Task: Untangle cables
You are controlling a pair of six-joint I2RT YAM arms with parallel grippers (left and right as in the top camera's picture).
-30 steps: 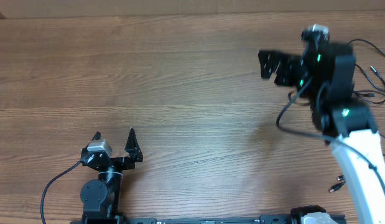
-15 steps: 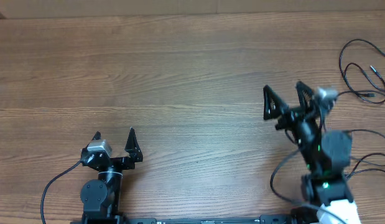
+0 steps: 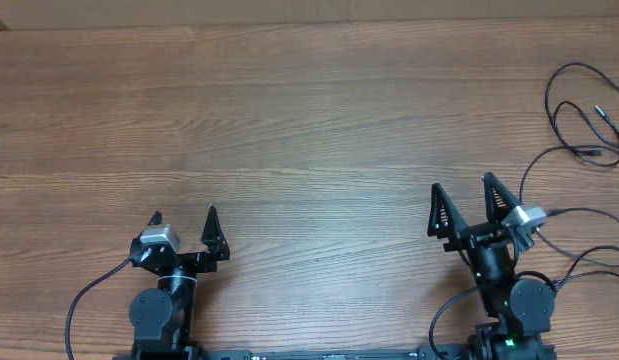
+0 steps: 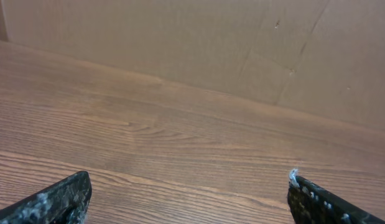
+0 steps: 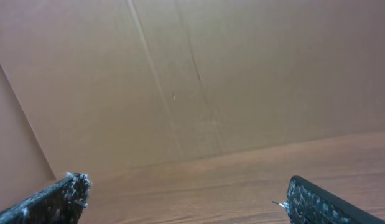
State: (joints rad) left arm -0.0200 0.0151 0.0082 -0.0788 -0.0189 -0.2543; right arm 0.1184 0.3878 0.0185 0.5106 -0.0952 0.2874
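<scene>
Thin black cables lie in loose loops at the far right edge of the wooden table, with a small plug end showing; more thin strands run lower right beside the right arm. My right gripper is open and empty, near the front right, left of the cables. My left gripper is open and empty at the front left, far from them. Both wrist views show only spread fingertips, bare wood and a brown wall; no cable shows there.
The wooden table stretches between the arms. A brown cardboard wall stands along the far edge. Thicker black arm cables trail by each base at the front edge.
My right arm has pulled back from the far right, near the cables, down to the front right and folded over its base, jaws open. The cable loops now lie uncovered. The left arm has not moved.
</scene>
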